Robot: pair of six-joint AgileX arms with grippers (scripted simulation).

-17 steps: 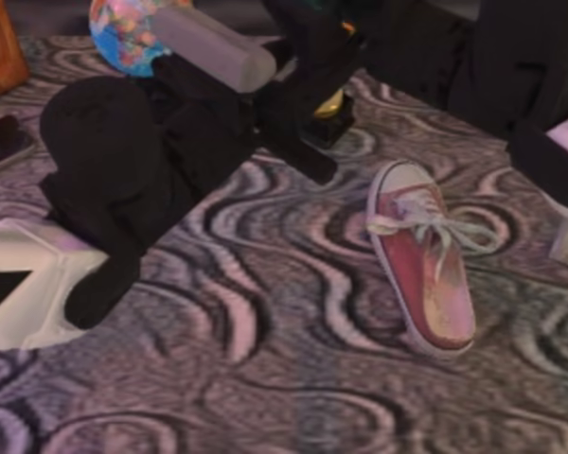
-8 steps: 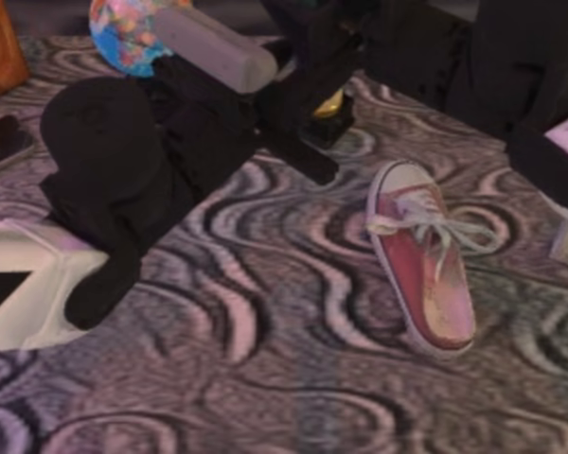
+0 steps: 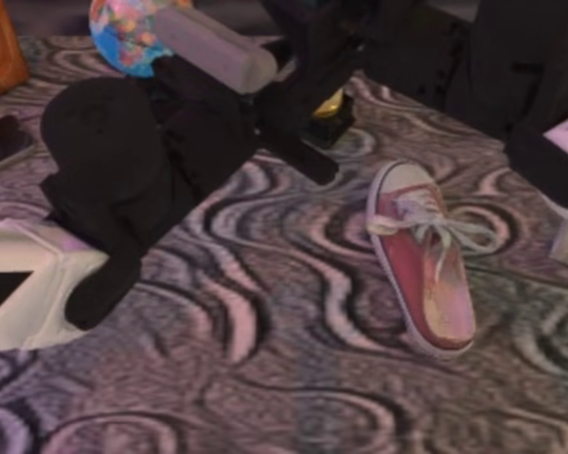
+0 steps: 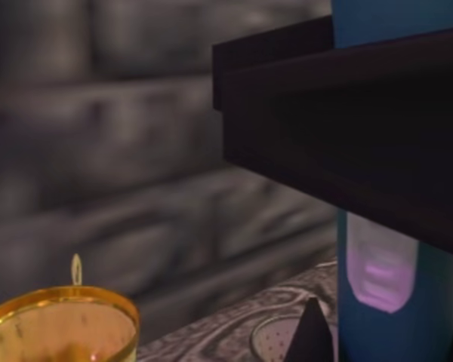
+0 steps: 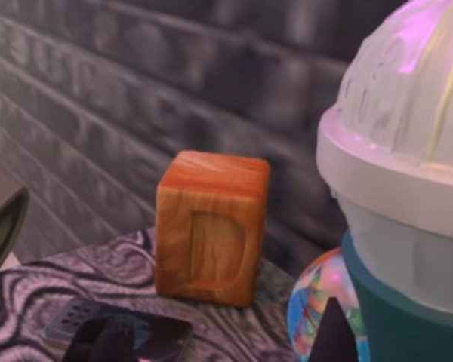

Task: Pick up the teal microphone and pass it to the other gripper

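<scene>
Your left gripper (image 4: 347, 173) grasps the teal microphone (image 4: 392, 302) above the gold trophy (image 4: 60, 328); right gripper's fingers: cannot tell.

Rendered simulation set, not a lived-in room. Tabletop (image 3: 265, 378) wrapped in a swirling purple-grey pattern, backed by a grey brick wall (image 5: 136, 68). Strewn with unrelated props: red sneaker (image 3: 423, 255), toy globe (image 3: 123, 33), gold trophy (image 4: 60, 328), wooden letter block (image 5: 210, 226), dark phone (image 3: 2, 140). Two black AgileX arms mounted over it.
</scene>
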